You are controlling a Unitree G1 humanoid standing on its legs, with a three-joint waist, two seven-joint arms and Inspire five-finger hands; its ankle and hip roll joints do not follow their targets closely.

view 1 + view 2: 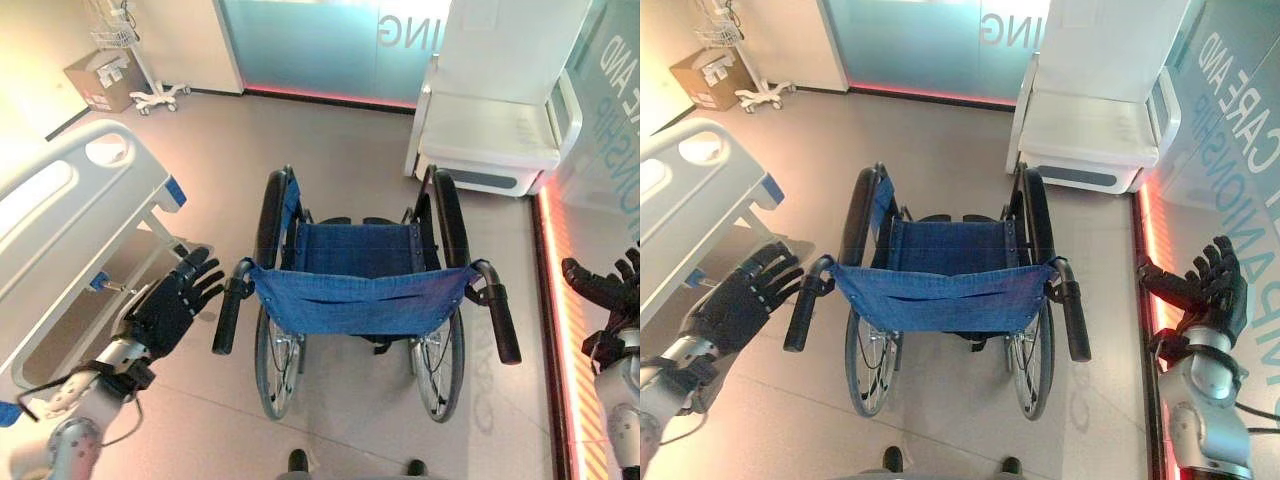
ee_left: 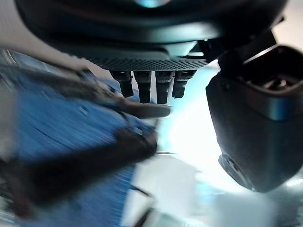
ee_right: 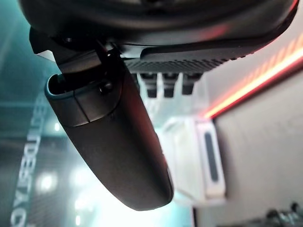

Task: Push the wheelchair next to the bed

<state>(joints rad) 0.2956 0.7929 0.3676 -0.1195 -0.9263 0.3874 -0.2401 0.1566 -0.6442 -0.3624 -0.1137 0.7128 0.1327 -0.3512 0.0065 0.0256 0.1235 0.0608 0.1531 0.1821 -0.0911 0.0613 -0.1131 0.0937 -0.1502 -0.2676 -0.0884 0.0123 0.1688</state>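
A wheelchair (image 1: 365, 290) with a blue fabric back and seat stands in the middle of the floor, its back towards me. Its two black push handles, the left handle (image 1: 228, 315) and the right handle (image 1: 503, 322), point at me. My left hand (image 1: 172, 303) hovers open just left of the left handle, fingers spread, a small gap apart from it. My right hand (image 1: 1205, 290) is raised open well to the right of the right handle, holding nothing. The white bed (image 1: 70, 210) with its blue-trimmed footboard lies at the left.
A white cabinet-like unit (image 1: 495, 110) stands beyond the wheelchair at the back right. A red-lit floor strip (image 1: 555, 300) and glass wall run along the right. A cardboard box (image 1: 100, 80) and a wheeled stand (image 1: 150, 95) sit at the back left.
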